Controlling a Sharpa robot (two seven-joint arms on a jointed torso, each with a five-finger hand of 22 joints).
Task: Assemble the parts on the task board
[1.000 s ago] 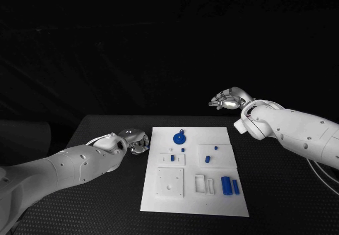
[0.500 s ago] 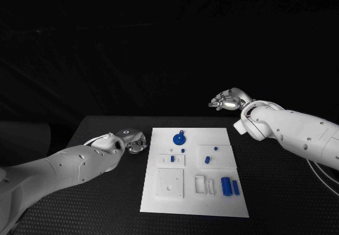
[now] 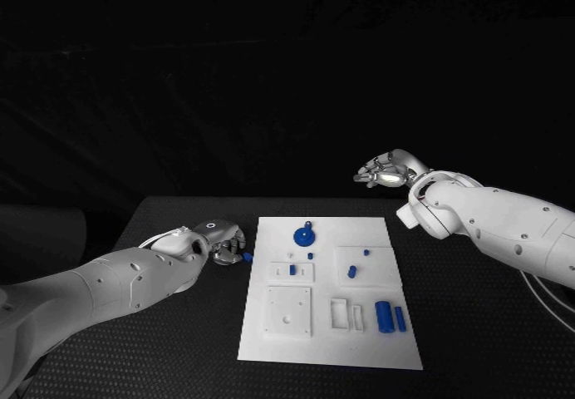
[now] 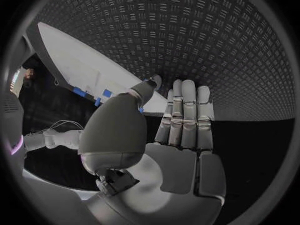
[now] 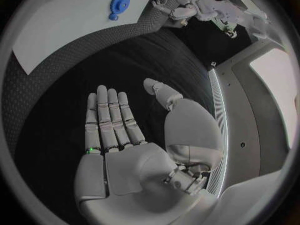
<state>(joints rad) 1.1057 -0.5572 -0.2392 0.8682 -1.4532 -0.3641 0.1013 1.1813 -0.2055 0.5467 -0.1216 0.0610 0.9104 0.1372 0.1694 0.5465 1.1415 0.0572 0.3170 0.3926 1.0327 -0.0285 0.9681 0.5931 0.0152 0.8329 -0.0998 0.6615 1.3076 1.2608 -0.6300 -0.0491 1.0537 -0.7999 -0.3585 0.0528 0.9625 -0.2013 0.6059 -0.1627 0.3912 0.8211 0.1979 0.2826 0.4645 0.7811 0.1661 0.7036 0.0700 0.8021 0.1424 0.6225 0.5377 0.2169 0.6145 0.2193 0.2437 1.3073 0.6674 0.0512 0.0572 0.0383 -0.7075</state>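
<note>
The white task board point(image 3: 287, 341) lies in the middle of the black table. On it are a blue gear point(image 3: 304, 236) at the far end, a small blue peg point(image 3: 352, 270) and two blue bars point(image 3: 385, 315) at the right. My left hand point(image 3: 225, 243) rests low on the table by the board's left edge, its fingers point(image 4: 184, 115) curled with nothing in them. A small blue part point(image 3: 247, 258) lies on the table between that hand and the board. My right hand point(image 3: 385, 170) hangs raised beyond the table's far right, with its palm point(image 5: 125, 150) flat and bare.
The board point(image 4: 81, 65) runs close past my left thumb, and blue parts point(image 4: 103, 92) show at its edge. From the right wrist the board point(image 5: 56, 20), the gear point(image 5: 120, 2) and the left hand point(image 5: 178, 7) lie far off. Black table surrounds the board.
My left hand has drawn slightly back to the left, and a small blue part now shows on the table beside it. The right hand has stayed still.
</note>
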